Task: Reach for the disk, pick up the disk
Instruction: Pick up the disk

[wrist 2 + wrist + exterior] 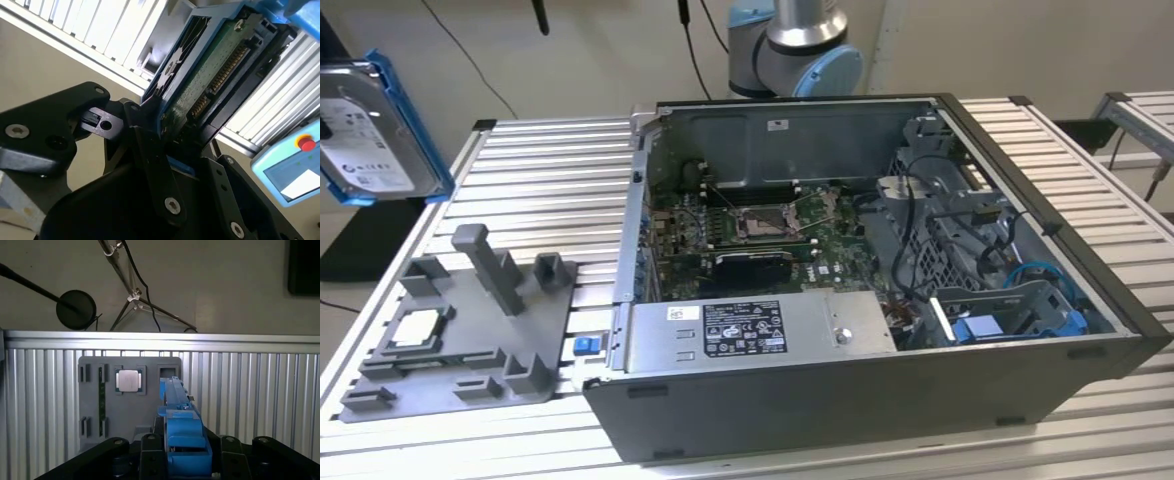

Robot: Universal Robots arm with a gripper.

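The disk hangs in the air off the table's corner at the exterior view's upper left, its silver labelled face showing inside a blue bracket. In the second wrist view the disk shows its green circuit board and connector, and my gripper is shut on its blue frame with black fingers on either side. In the first wrist view the disk stands edge-on between the finger links of my gripper, above the ribbed table.
A grey fixture plate with upright posts lies on the table at the exterior view's left and holds a small square silver chip. An open computer case takes up the middle. A blue pendant lies nearby.
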